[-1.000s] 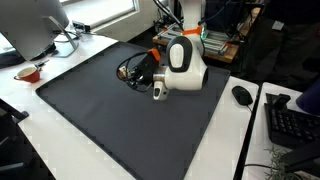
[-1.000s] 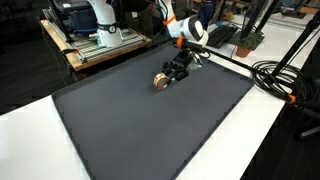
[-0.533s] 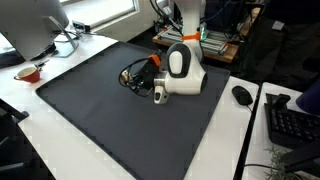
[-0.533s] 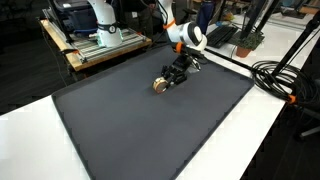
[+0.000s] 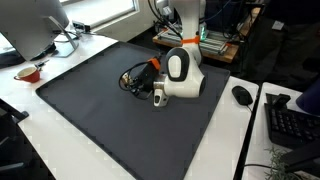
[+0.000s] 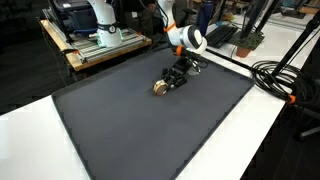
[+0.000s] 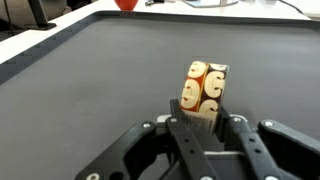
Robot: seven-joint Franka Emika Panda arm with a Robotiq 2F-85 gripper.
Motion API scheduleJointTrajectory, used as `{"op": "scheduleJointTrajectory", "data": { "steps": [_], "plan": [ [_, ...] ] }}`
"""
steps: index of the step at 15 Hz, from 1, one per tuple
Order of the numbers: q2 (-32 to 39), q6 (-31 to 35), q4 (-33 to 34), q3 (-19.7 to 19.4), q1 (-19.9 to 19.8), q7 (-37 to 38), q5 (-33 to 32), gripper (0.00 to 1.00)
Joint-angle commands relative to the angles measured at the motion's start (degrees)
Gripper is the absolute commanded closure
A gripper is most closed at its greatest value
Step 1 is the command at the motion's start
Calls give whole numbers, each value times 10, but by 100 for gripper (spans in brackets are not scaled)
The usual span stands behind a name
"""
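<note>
Clearly the end effector [image 7: 205, 122] sits low over the dark mat [image 7: 90, 70], tilted well forward, and in the wrist view we see its fingers drawn in against the sides of the round object, narrowed to the object's width and seemingly gripping its near end. The object is red and dark brown with curled cream marks on its faces. It stands out past the fingertips, towards the far part of the mat, well apart from the red cup [image 7: 125, 4] on the bench [image 5: 240, 140] beyond. In both exterior views it shows as a small tan piece at the tip of the arm [image 6: 159, 86]. We cannot tell whether its underside touches the mat or hangs just above it. Since the hold is on one end only, we judge it a shallow one, so we would move slowly and keep the wrist angle steady so the object does not pivot between the pads. We would also watch the gap to the mat, since dragging its rim across it could twist the object out. The mouse [image 5: 241, 95] lies well off to one side.
</note>
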Motion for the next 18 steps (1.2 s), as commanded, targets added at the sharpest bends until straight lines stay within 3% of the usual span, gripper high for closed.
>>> {"op": "scheduleJointTrajectory", "data": {
  "steps": [1, 7, 8, 10, 13, 16, 18],
  "plan": [
    [14, 6, 20, -3, -2, -6, 5, 92],
    [20, 8, 27, -3, -3, -10, 7, 92],
    [22, 6, 29, -4, -3, -11, 8, 42],
    [24, 6, 30, -4, -3, -10, 9, 35],
    [25, 5, 31, -4, -3, -10, 9, 16],
    [23, 4, 29, -4, -3, -8, 10, 11],
    [18, 5, 25, -2, -3, -7, 12, 15]
  ]
}}
